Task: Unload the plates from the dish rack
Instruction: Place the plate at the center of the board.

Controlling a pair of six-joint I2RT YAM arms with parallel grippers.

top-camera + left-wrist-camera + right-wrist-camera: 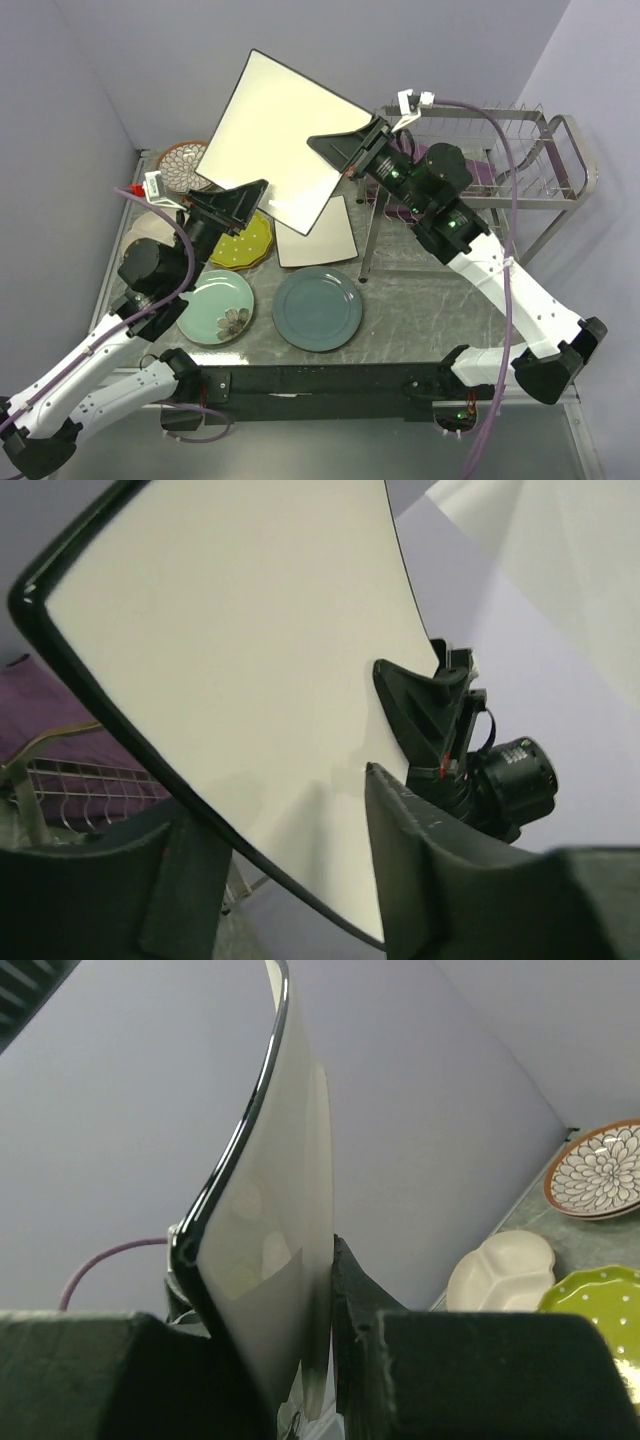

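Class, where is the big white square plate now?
Top view: the big white square plate is in the air left of the dish rack, the right gripper clamped on its right edge, the left gripper at its lower-left edge.

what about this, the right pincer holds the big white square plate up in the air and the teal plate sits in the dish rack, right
Not quite. The right pincer does hold the big white square plate up in the air, but the teal plate is not in the dish rack: the top view shows it lying flat on the table.
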